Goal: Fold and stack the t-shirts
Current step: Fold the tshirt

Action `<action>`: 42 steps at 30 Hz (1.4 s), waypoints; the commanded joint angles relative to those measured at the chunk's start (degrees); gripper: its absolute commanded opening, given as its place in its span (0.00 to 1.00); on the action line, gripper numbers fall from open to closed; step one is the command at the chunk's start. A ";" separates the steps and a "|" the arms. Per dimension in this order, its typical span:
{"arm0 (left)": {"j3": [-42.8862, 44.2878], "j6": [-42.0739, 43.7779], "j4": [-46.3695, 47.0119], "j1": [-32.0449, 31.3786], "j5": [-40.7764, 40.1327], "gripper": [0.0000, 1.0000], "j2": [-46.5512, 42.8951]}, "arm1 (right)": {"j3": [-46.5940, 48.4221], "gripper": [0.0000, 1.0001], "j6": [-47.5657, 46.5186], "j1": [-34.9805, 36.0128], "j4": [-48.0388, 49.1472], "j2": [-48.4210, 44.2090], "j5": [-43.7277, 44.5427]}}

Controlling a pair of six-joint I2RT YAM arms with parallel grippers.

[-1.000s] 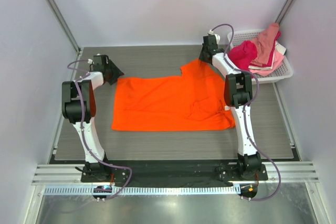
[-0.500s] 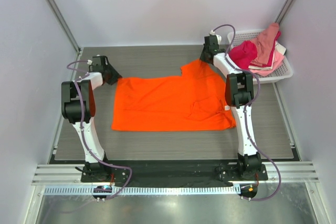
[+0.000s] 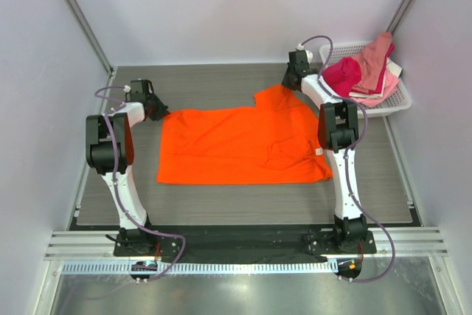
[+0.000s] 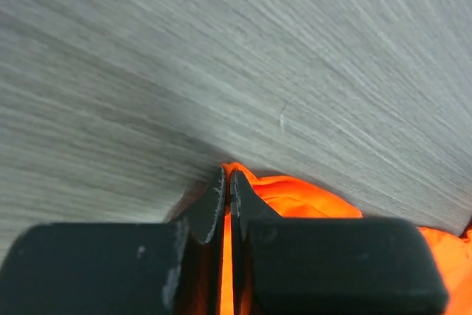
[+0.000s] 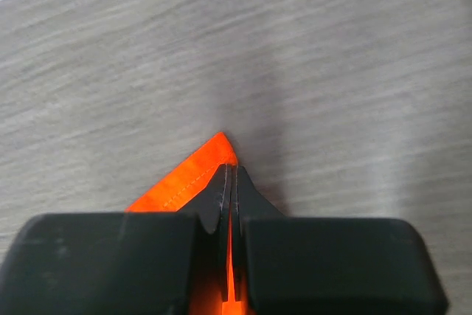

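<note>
The orange t-shirt (image 3: pixel 243 145) lies spread flat across the middle of the grey table (image 3: pixel 221 204), one long side towards the arm bases. At its far left corner the left gripper (image 4: pixel 226 176) is pinched tight on a sliver of cloth. At the far right corner the right gripper (image 5: pixel 230 171) is clamped on a pointed tip (both bites look thin). A lift could tug either corner free, and uneven pulling could skew the fold. Far right, the remaining t-shirts (image 3: pixel 361 71) heap in the white basket (image 3: pixel 394 105).
</note>
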 commanded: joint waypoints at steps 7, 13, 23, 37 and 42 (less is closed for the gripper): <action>-4.99 1.80 0.11 0.10 -3.73 0.00 -8.17 | -8.94 0.01 0.45 -1.01 1.83 -15.56 0.84; -6.75 1.36 2.40 0.01 -0.66 0.00 -10.55 | -22.03 0.01 0.10 -1.89 9.03 -25.42 -0.38; -10.61 1.01 3.19 0.10 -1.18 0.00 -17.22 | -36.97 0.01 0.19 -1.80 12.81 -39.57 -3.72; -17.20 1.80 3.89 1.33 1.10 0.00 -25.22 | -57.27 0.01 0.98 -0.31 13.26 -60.92 -4.17; -19.75 2.68 5.56 1.33 4.18 0.00 -28.73 | -68.79 0.01 0.71 0.05 13.08 -72.52 -3.81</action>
